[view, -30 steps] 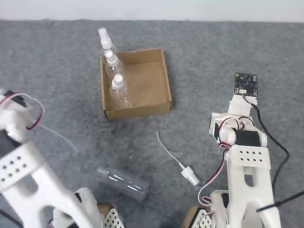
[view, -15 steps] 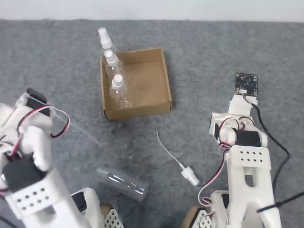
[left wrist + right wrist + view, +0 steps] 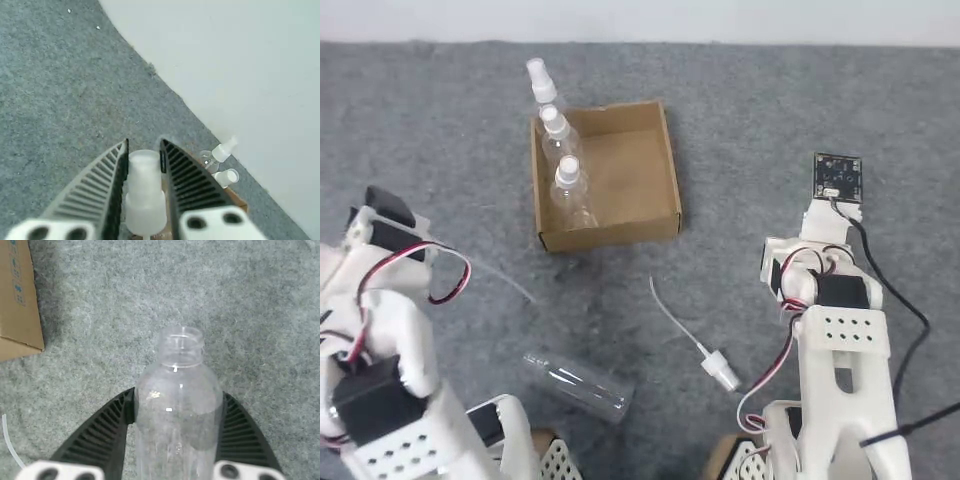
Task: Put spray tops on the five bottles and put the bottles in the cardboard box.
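My left gripper (image 3: 144, 145) is shut on a white spray top (image 3: 145, 192); in the high view its thin tube (image 3: 500, 275) sticks out from the left arm (image 3: 380, 300) toward the box. My right gripper (image 3: 178, 397) is shut on a clear, uncapped bottle (image 3: 178, 410), held above the grey carpet. The cardboard box (image 3: 655, 175) holds two capped bottles (image 3: 568, 190), (image 3: 557, 132). A third capped bottle (image 3: 540, 82) is at its far left corner. An uncapped bottle (image 3: 578, 382) lies on the carpet near the front. A loose spray top (image 3: 718, 368) with a long tube lies beside the right arm (image 3: 835, 320).
Grey carpet covers the whole table, with a pale wall along the back edge. The box's corner (image 3: 17, 305) lies close to the held bottle in the right wrist view. Open carpet stretches between the box and the two arms.
The left arm has swung in from the left edge, carrying the spray top; its tube tip has shifted right toward the box. The right arm has stayed still.
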Controlling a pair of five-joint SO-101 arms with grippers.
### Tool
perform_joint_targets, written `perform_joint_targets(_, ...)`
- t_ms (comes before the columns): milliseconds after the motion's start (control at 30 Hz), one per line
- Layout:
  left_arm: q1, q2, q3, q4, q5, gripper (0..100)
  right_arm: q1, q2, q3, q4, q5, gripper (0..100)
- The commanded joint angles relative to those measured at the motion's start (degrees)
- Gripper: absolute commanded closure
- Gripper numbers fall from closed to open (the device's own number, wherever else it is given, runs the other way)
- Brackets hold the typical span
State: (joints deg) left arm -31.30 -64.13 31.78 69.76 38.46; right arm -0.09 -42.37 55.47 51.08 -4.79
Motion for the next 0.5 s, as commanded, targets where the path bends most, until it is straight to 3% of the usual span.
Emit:
perform_joint_targets(0, 0.35, -1.14, -0.66, -1.58, 0.53, 99, 0.22, -2.68, -0.62, -1.01, -0.09, 82.5)
perform_joint_targets(467, 0.26, -1.23, 2.77, -1.58, 0.53, 99, -2.42, -2.68, -0.62, -1.01, -0.09, 82.5)
